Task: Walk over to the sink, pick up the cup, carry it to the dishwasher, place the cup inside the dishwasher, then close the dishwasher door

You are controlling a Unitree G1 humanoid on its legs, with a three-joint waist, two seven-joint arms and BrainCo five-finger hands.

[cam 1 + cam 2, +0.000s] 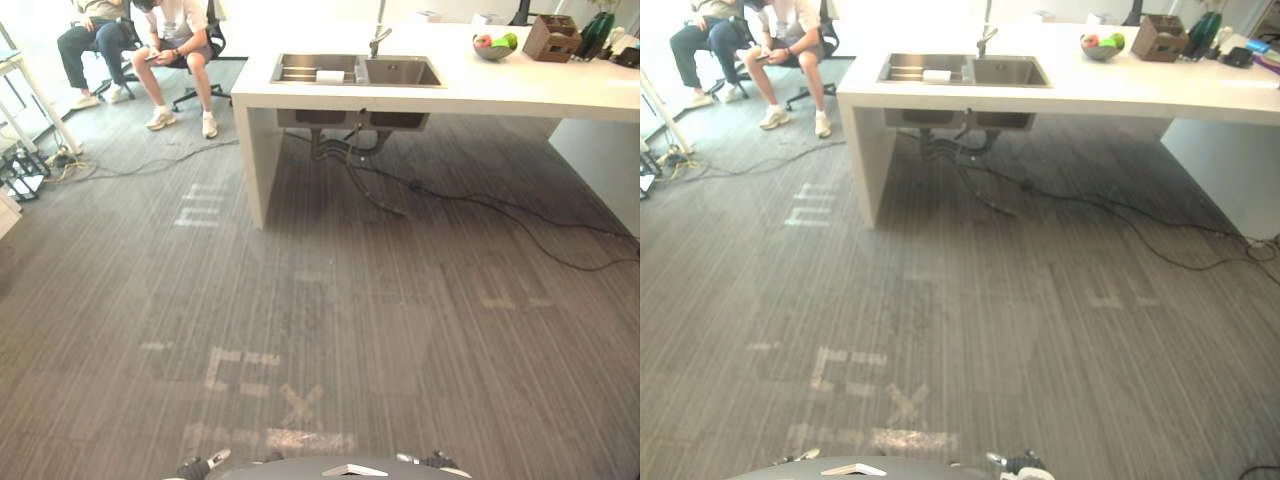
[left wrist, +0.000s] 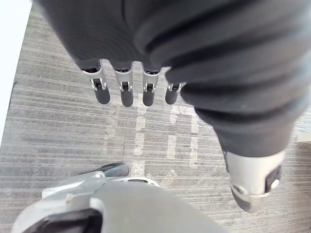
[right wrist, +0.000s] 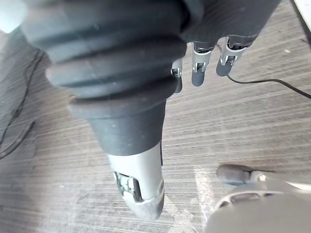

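Carpet (image 1: 400, 330) lay between the robot and the white counter (image 1: 520, 92) at the far side, so the task looked to be at its opening step – the walk over to the sink (image 1: 400, 72). The steel double sink was set into the counter's left end, with its faucet (image 1: 378, 40) behind the divider. A small white item (image 1: 330, 76) rested in the left basin against the divider; it may have been the cup, but it was too small to tell. Farther right on the counter stood a fruit bowl (image 1: 493, 47) and a wooden box (image 1: 551, 40). At the far left two people (image 1: 180, 40) sat on chairs, well apart from the sink. Pale tape marks (image 1: 300, 405) lay on the near floor, and black cables (image 1: 480, 205) trailed out from under the sink to the right – a likely snag for the feet on that side.

With nothing to carry yet, both hands hung low over the carpet. The left hand (image 2: 127, 94) had its fingers straight and side by side, thumb apart, touching nothing. The right hand (image 3: 199, 73) was the same: fingers extended and relaxed, empty. That fitted a walking posture, I judge, with the arms kept clear until the counter came within reach.
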